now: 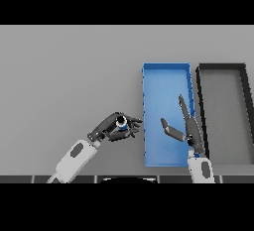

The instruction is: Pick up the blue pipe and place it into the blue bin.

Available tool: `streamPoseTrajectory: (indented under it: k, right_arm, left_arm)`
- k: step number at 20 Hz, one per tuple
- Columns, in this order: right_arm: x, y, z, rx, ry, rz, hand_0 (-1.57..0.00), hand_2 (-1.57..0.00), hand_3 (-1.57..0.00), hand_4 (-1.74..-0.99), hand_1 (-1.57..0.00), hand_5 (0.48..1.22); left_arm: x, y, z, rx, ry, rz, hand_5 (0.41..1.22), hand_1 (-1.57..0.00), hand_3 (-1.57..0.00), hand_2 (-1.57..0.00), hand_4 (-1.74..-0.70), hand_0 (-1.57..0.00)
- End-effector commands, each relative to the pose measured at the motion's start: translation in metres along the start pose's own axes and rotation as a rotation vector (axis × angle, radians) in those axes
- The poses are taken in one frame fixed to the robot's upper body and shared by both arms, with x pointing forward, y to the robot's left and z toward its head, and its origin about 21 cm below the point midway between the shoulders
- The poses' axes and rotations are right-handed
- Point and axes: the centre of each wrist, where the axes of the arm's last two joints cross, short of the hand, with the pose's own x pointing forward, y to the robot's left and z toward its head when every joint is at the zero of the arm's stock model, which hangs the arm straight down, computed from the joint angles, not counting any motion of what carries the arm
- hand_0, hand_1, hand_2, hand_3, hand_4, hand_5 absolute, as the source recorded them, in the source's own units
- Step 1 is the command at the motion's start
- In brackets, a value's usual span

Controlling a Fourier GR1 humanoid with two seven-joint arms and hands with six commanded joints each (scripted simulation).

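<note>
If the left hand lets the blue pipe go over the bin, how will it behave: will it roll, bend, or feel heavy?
The blue pipe looks short and round, so it would probably roll once it lies in the blue bin. It fits inside the curled left hand, so it is likely light. It seems rigid, not floppy. The right hand hangs open over the bin.

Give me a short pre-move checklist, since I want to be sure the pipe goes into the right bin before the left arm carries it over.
1. Grasp: left hand has its fingers curled round the blue pipe: ok.
2. Pipe lifted off the grey table: cannot tell.
3. Pipe over the blue bin: not ok; it is just left of the bin's left wall.
4. Drop zone: right hand, open, hangs over the bin's right half; the left half is free: ok.
5. Black bin sits beyond the blue bin on the right, out of the path: ok.
</note>
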Motion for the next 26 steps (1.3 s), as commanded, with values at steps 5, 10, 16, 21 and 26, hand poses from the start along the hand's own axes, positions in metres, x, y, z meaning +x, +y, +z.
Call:
streamPoseTrajectory:
  k: [5, 10, 16, 21, 26]
  right_arm:
    - [0.000, -0.004, 0.001, -0.007, -0.022, 0.006, 0.00, 0.00, 0.00, -1.136, 0.00, 0.604]
    - [-0.003, 0.000, 0.010, -0.023, -0.006, 0.001, 0.00, 0.00, 0.00, -1.161, 0.00, 0.605]
    - [0.008, -0.010, 0.012, 0.040, -0.111, -0.145, 0.00, 0.00, 0.00, -1.195, 0.00, 0.608]
    - [0.070, -0.035, 0.000, 0.343, -0.230, -0.194, 0.00, 0.00, 0.00, -1.303, 0.00, 0.515]
    - [0.115, -0.019, -0.018, 0.585, -0.233, -0.127, 0.00, 0.00, 0.00, -1.309, 0.00, 0.503]
  left_arm:
    - [0.015, -0.002, -0.009, -0.029, 0.031, -0.026, 1.218, -1.56, -1.49, -1.56, -1.74, -1.56]
    - [0.020, -0.005, -0.009, -0.040, 0.043, -0.039, 1.219, -1.57, -1.50, -1.57, -1.74, -1.57]
    - [0.018, -0.002, -0.010, -0.037, 0.065, -0.054, 1.220, -1.57, -1.50, -1.57, -1.74, -1.57]
    - [0.018, -0.004, -0.010, -0.050, 0.066, -0.057, 1.221, -1.57, -1.49, -1.57, -1.74, -1.57]
    - [0.019, 0.002, -0.011, -0.050, 0.056, -0.072, 1.221, -1.57, -1.49, -1.57, -1.74, -1.57]
